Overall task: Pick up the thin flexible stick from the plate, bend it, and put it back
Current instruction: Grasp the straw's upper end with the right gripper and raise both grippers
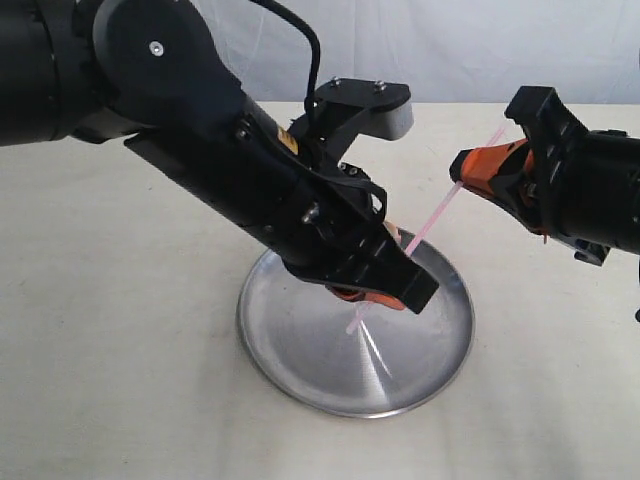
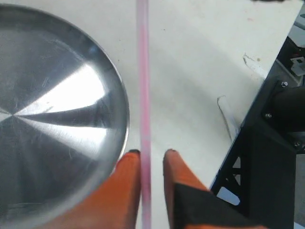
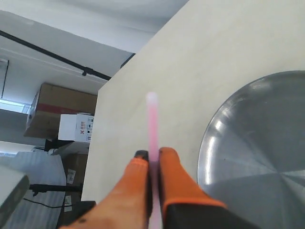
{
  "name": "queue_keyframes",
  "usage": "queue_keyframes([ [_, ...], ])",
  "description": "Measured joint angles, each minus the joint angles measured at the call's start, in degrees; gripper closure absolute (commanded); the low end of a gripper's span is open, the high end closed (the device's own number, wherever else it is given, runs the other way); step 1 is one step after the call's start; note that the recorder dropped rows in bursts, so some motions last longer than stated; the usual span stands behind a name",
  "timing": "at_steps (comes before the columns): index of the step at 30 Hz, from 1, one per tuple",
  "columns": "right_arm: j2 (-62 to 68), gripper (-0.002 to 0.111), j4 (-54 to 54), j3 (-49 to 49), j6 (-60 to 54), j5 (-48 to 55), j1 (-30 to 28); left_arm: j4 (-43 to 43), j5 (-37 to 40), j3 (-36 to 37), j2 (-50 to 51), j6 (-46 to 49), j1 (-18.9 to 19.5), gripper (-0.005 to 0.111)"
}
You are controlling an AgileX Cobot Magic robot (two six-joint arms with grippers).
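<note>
The thin pale pink stick [image 1: 430, 225] slants straight through the air, from well above the silver plate [image 1: 330, 370] up toward the right. My right gripper [image 1: 460, 178] is shut on its upper part; in the right wrist view the stick [image 3: 152, 124] sticks out past the pinching orange fingers [image 3: 169, 167]. My left gripper [image 1: 375, 297] hovers high over the plate around the stick's lower end. In the left wrist view the stick [image 2: 143, 71] runs between the fingers of my left gripper [image 2: 152, 152]. It touches one finger, with a gap to the other.
The plate [image 2: 57, 105] lies on a pale cream tabletop [image 1: 120, 330]. A black metal frame [image 2: 267, 157] stands past the table's edge in the left wrist view. Cardboard boxes [image 3: 57, 112] sit beyond the table's far edge in the right wrist view.
</note>
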Motion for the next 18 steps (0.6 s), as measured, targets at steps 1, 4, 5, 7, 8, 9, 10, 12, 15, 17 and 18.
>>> queue_keyframes([
  [1,0.0,0.108,0.0,0.1,0.0,-0.1,0.0,0.6,0.3,0.0,0.0,-0.4,0.0,0.072],
  [4,0.0,0.108,0.0,0.1,0.0,-0.1,0.0,2.5,0.7,0.0,0.0,-2.0,0.0,0.069],
  [5,0.0,0.108,0.0,0.1,0.0,-0.1,0.0,3.0,0.7,0.0,0.0,-2.4,0.0,0.069],
  [7,0.0,0.108,0.0,0.1,0.0,-0.1,0.0,3.6,0.7,0.0,0.0,-2.8,0.0,0.072],
  [8,0.0,0.108,0.0,0.1,0.0,-0.1,0.0,3.7,0.7,0.0,0.0,-2.9,0.0,0.075],
  [9,0.0,0.108,0.0,0.1,0.0,-0.1,0.0,3.9,0.7,0.0,0.0,-3.0,0.0,0.079],
  [10,0.0,0.108,0.0,0.1,0.0,-0.1,0.0,4.2,0.7,0.0,0.0,-3.4,0.0,0.083],
  [12,0.0,0.108,0.0,0.1,0.0,-0.1,0.0,5.2,0.8,0.0,0.0,-4.3,0.0,0.096],
  [15,0.0,0.108,0.0,0.1,-0.1,-0.1,0.0,7.9,0.9,0.0,0.0,-6.0,0.0,0.107],
  [17,0.1,0.108,0.0,0.1,-0.1,-0.1,0.0,8.4,0.9,0.0,0.0,-6.1,0.0,0.107],
  [18,0.2,0.108,0.0,0.1,-0.1,-0.1,0.0,8.5,0.9,0.0,0.0,-6.3,0.0,0.107],
])
